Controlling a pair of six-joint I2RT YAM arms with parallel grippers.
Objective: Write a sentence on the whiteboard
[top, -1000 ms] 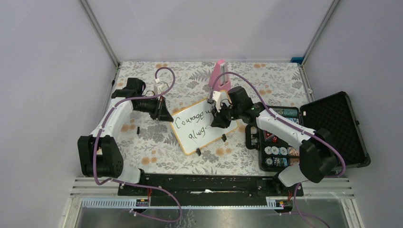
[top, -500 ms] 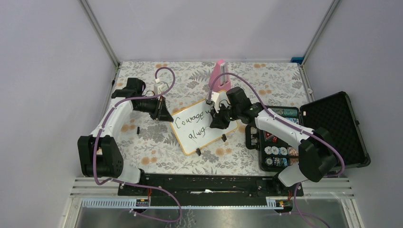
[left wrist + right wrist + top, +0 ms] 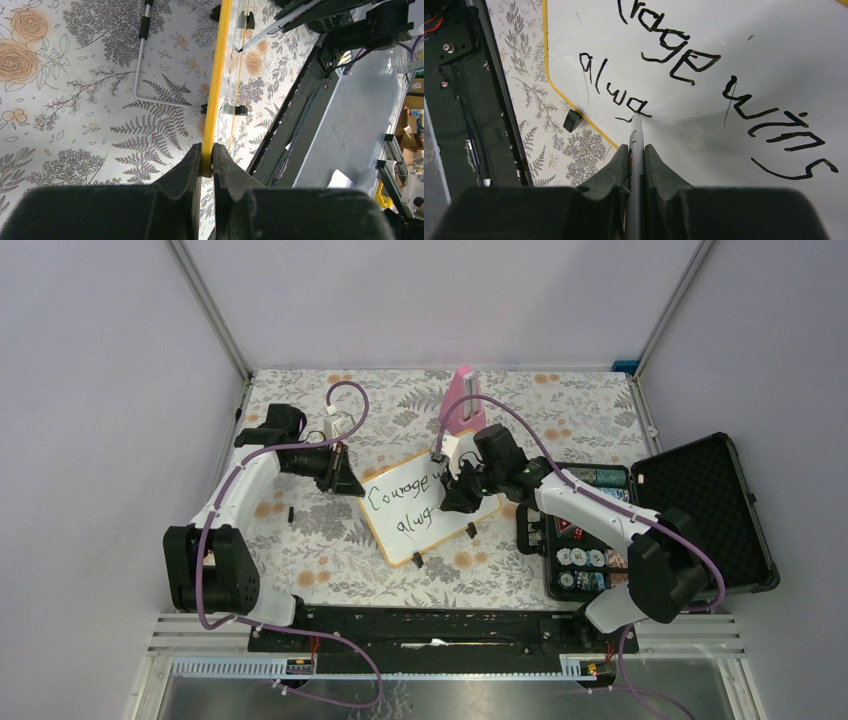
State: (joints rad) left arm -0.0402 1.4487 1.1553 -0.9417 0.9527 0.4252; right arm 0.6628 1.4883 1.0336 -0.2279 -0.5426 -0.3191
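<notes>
The whiteboard [image 3: 422, 544] stands tilted on the floral tablecloth at mid-table. My left gripper [image 3: 350, 483] is shut on its left corner; in the left wrist view the fingers [image 3: 207, 150] pinch the yellow rim [image 3: 218, 75] edge-on. My right gripper [image 3: 457, 500] is shut on a marker [image 3: 636, 137], whose tip touches the board at the end of "alwa". The sentence [image 3: 405, 497] is in black handwriting. The right wrist view shows "rage wins" on the upper line and "alwa" [image 3: 596, 82] below it. From above, my right arm hides the end of the upper line.
An open black case [image 3: 700, 505] holding poker chips [image 3: 585, 560] lies right of the board. A pink object [image 3: 461, 395] stands behind the board. A small black piece [image 3: 290, 512] lies on the cloth to the left. The board's wire stand [image 3: 142, 60] rests behind it.
My right gripper with the marker has shifted slightly left and toward the near edge over the second line. The left gripper and the board have not moved.
</notes>
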